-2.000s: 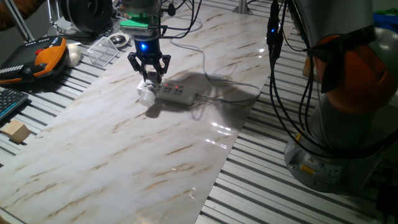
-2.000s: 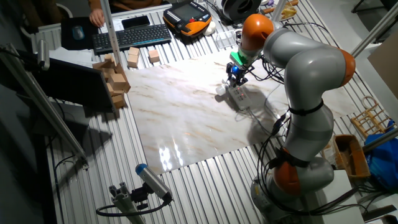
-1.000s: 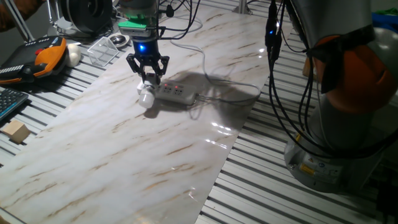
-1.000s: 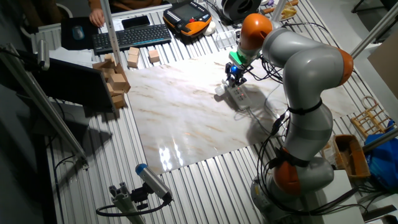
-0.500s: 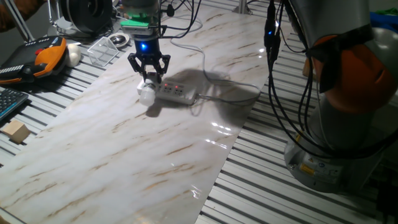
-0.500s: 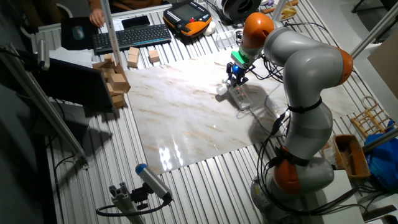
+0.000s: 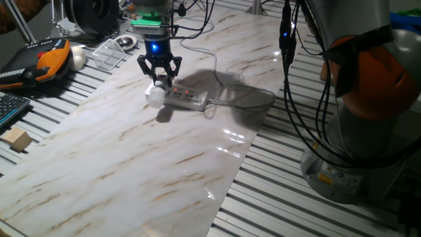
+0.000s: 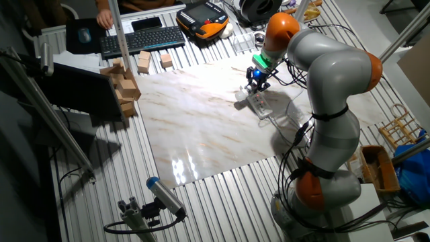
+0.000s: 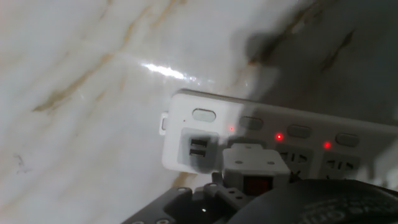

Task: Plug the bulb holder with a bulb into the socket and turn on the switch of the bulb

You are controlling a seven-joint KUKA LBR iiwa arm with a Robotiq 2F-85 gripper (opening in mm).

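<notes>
The socket strip [image 7: 187,98] lies on the marble board, with red lights on in the hand view [image 9: 292,134]. The bulb holder [image 9: 252,163] sits on the strip near its end, its red switch [image 9: 255,185] facing the camera. The round white bulb [image 7: 155,97] sticks out at the strip's left end and also shows in the other fixed view [image 8: 240,98]. My gripper [image 7: 160,80] stands straight over the holder, fingers closed around it. It also shows in the other fixed view [image 8: 257,84]. In the hand view the bulb is hidden.
The strip's pale cable [image 7: 245,99] loops to the right. An orange-black pendant [image 7: 47,60], a cream ball [image 7: 78,58] and a clear plastic box [image 7: 108,52] lie at the far left. A wooden block [image 7: 16,139] sits left; keyboard [image 8: 142,40] and wooden blocks [image 8: 122,84] lie beyond.
My gripper has shifted slightly toward the far side of the board, and the bulb, holder and strip have shifted a little with it.
</notes>
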